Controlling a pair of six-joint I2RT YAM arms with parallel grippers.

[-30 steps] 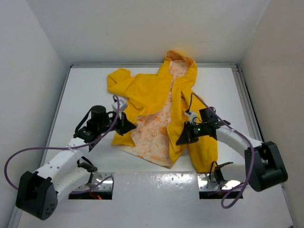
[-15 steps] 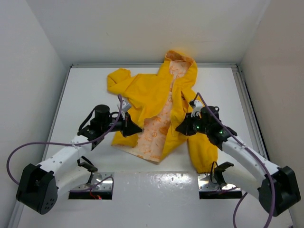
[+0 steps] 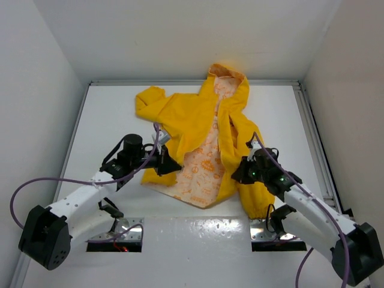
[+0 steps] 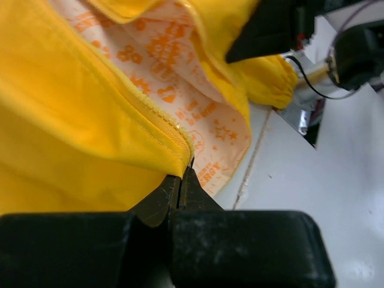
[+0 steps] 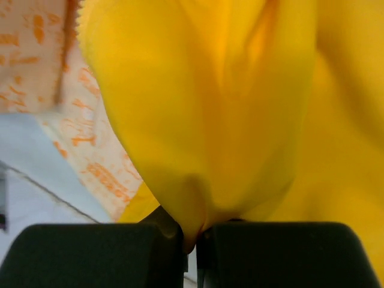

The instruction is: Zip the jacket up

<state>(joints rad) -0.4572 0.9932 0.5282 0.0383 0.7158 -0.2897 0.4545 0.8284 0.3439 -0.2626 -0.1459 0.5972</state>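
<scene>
Shows the jacket (image 3: pixel 192 120) unzipped on the bench (image 3: pixel 108 108), hood at 12 o'clock. Pinches its zipper hem at 8 o'clock with the left hand (image 4: pixel 182 174); clamps a yellow fold at 4 o'clock with the right hand (image 5: pixel 191 237).

We see a white bench (image 3: pixel 108 114) boxed in by plain white walls (image 3: pixel 180 36), a metal rail (image 3: pixel 311 132) lining its right edge.
</scene>
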